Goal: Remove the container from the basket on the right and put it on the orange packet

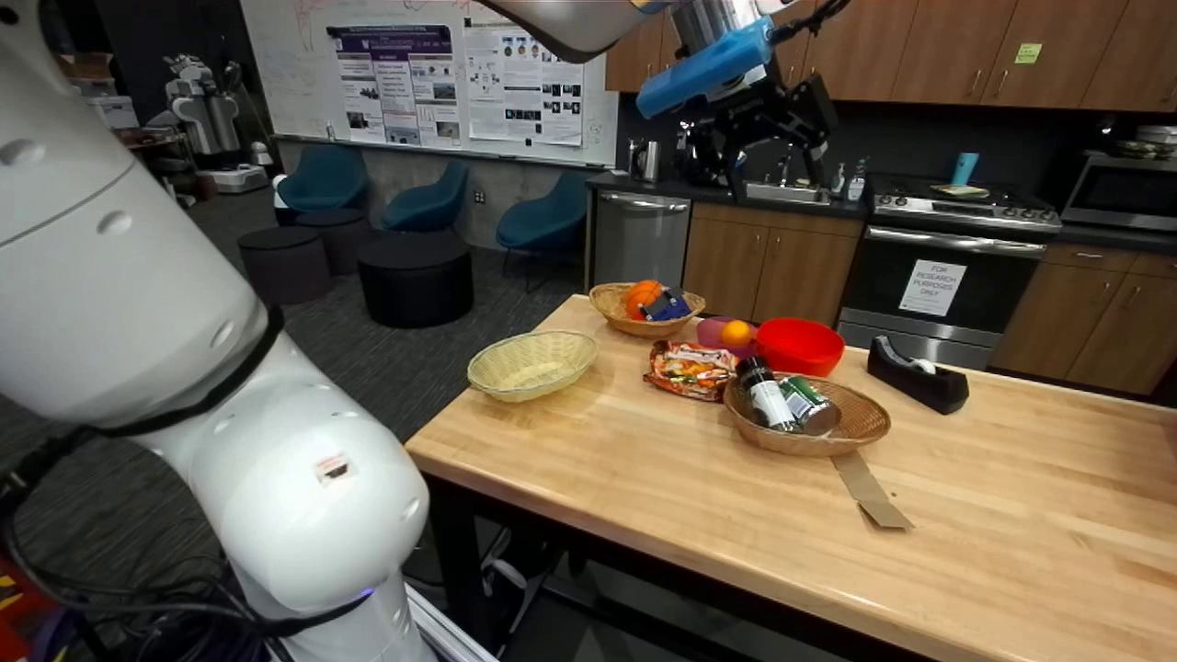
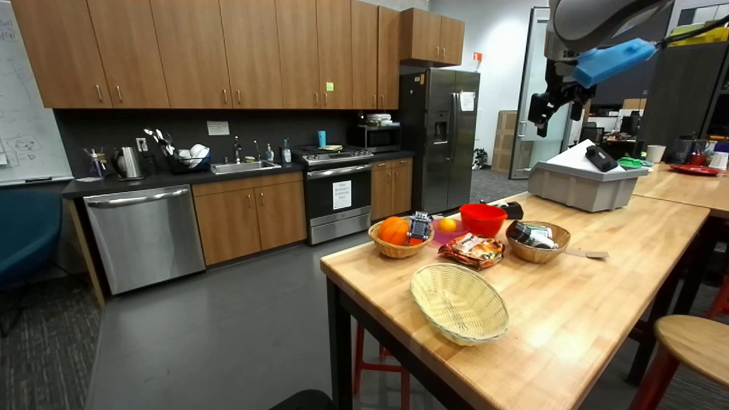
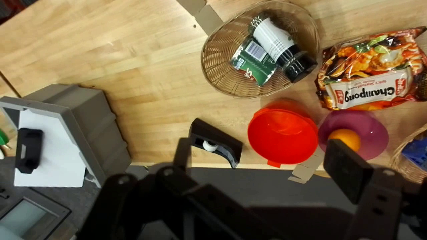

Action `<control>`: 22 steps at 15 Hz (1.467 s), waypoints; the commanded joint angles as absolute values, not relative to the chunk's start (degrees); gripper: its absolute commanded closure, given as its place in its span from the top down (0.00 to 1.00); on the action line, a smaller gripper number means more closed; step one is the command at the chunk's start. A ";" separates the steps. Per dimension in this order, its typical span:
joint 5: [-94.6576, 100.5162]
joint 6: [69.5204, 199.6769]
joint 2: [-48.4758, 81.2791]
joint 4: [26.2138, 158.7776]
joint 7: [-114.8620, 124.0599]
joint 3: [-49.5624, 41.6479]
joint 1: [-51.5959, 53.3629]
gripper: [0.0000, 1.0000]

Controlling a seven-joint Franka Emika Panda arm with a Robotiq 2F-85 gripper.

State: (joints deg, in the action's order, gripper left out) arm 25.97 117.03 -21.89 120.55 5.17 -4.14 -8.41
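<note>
Black two-fingered gripper (image 3: 262, 156): fingers spread wide, hanging well above the pale wooden table (image 1: 588, 469).
Shallow oval brown woven basket (image 3: 217, 66): holds two containers lying close together; which of them the task means, I cannot tell.
Clear jar with black cap and white wraparound label (image 3: 277, 43): in the basket, tilted, cap at the rim; fine print too small to read.
Green-labelled container (image 3: 253, 61): in the basket against the jar; a barcode shows, the lettering too small to make out.
Flat brown cardboard strip (image 1: 857, 478): on the table, reaching the basket's rim.
Glossy orange-and-red food packet (image 3: 373, 70): just beside the basket, left of it in both exterior views; "Champong" in large print, "Spicy Seafood" smaller, upside down in the wrist view.
Bright red plastic bowl (image 3: 283, 136): just beside basket and packet, crowding both.
Shallow purple bowl (image 3: 373, 133): close by the packet and red bowl, a round orange-coloured thing (image 3: 348, 134) in it.
Black tape dispenser (image 3: 213, 131): near the red bowl, with a white roll (image 3: 209, 146).
Pale yellow oval woven basket (image 1: 533, 363): apart from the packet, left of it in an exterior view.
Second brown woven basket (image 1: 634, 326): holds a dark-lined orange ball (image 1: 641, 299) and a blue-and-grey thing (image 1: 667, 305).
Grey plastic bin (image 3: 93, 116): white sheet (image 3: 53, 166) and black object (image 3: 29, 150) on top.
Black-and-steel oven (image 1: 874, 276): white sign (image 1: 931, 287), "FOR RESEARCH PURPOSES ONLY".
Whiteboard (image 1: 290, 83): purple-headed poster (image 1: 400, 87), its print too small to read.
</note>
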 commanded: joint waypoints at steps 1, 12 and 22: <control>26.24 118.39 -22.06 120.99 4.58 -3.82 -8.47 1.00; 21.70 127.75 -17.19 128.77 5.89 -10.17 -12.19 1.00; 20.34 132.98 -12.59 134.32 9.60 -8.84 -12.66 1.00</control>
State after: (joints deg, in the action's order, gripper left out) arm 21.25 135.63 -11.33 135.68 6.90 -11.80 -14.23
